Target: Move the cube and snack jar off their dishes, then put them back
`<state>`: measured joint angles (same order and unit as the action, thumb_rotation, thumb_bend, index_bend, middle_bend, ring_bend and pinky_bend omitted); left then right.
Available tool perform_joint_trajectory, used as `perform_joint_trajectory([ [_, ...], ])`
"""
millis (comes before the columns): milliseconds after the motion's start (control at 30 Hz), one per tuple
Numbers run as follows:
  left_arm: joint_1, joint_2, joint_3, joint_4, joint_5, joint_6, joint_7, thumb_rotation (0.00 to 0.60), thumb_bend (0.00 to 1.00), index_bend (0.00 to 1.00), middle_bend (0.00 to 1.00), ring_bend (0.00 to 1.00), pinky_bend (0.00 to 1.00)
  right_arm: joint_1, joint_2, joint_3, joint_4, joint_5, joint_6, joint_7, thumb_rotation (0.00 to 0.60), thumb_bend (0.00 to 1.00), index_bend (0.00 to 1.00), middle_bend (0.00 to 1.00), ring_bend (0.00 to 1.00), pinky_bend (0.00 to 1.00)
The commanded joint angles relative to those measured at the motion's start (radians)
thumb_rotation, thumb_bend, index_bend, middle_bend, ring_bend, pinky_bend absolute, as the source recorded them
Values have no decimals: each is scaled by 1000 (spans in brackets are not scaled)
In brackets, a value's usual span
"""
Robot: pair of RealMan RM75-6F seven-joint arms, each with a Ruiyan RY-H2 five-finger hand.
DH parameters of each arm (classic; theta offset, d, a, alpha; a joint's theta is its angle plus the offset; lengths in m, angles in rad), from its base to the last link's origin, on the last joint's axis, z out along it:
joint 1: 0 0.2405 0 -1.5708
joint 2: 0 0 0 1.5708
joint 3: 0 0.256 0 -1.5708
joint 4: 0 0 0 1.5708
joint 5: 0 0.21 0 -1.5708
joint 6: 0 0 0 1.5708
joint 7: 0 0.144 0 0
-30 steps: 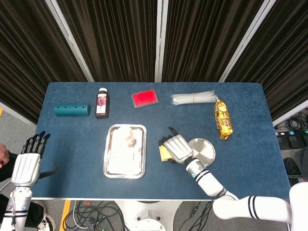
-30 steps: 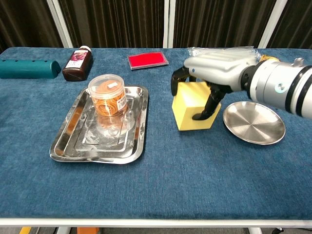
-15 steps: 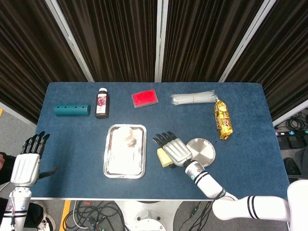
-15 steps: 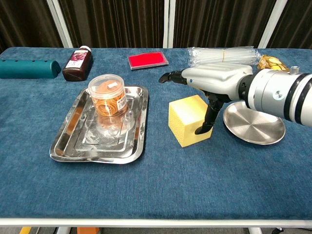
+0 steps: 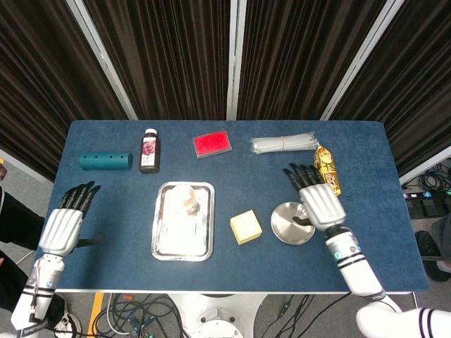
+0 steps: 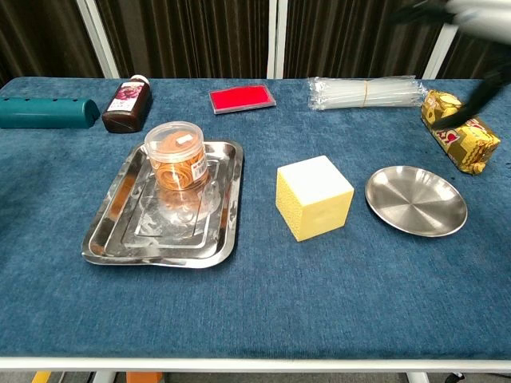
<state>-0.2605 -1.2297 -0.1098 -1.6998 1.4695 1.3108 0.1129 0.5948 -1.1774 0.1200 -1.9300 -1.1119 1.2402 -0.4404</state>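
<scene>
The yellow cube (image 5: 246,227) (image 6: 314,196) sits on the blue cloth, between the steel tray (image 5: 163,238) (image 6: 112,227) and the round steel dish (image 5: 289,227) (image 6: 415,200), touching neither. The snack jar (image 5: 184,198) (image 6: 176,155), clear with an orange filling, stands upright in the tray's far half. My right hand (image 5: 320,203) hovers over the dish's right rim with fingers spread, holding nothing; the chest view catches only a blur of it at the top right. My left hand (image 5: 63,227) hangs open over the table's left edge.
Along the back of the table lie a teal cylinder (image 6: 48,112), a dark bottle (image 6: 128,103), a red flat packet (image 6: 242,98) and a bundle of clear straws (image 6: 366,90). A yellow snack bag (image 6: 459,140) lies right of the dish.
My right hand let go of the cube and drew away to the right, above the round dish. The cube stays on the cloth. My left hand moved a little toward the table.
</scene>
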Motion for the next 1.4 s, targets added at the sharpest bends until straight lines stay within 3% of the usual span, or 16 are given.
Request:
perform_joint_trajectory([
  [33, -85, -30, -33, 21, 8, -91, -11, 600, 0, 42, 0, 0, 82, -136, 105, -44, -28, -69, 120, 128, 600, 0, 0, 0, 0, 0],
  [267, -239, -110, -76, 103, -45, -281, -73, 600, 0, 42, 0, 0, 84, -293, 136, -90, 39, -169, 250, 320, 600, 0, 0, 0, 0, 0],
  [567, -390, -183, -92, 220, -120, -482, -84, 600, 0, 42, 0, 0, 98, -357, 168, -54, 83, -188, 297, 413, 600, 0, 0, 0, 0, 0],
  [867, -484, -240, -89, 317, -131, -565, -103, 600, 4, 46, 11, 0, 120, -373, 167, -27, 108, -172, 265, 427, 600, 0, 0, 0, 0, 0],
  [1133, -534, -266, -85, 368, -140, -593, -117, 600, 72, 180, 92, 39, 157, -394, 167, -9, 128, -167, 253, 451, 600, 0, 0, 0, 0, 0],
  [1400, -583, -297, -68, 403, -130, -618, -111, 600, 93, 191, 114, 71, 163, -417, 164, 5, 148, -161, 247, 475, 600, 0, 0, 0, 0, 0],
])
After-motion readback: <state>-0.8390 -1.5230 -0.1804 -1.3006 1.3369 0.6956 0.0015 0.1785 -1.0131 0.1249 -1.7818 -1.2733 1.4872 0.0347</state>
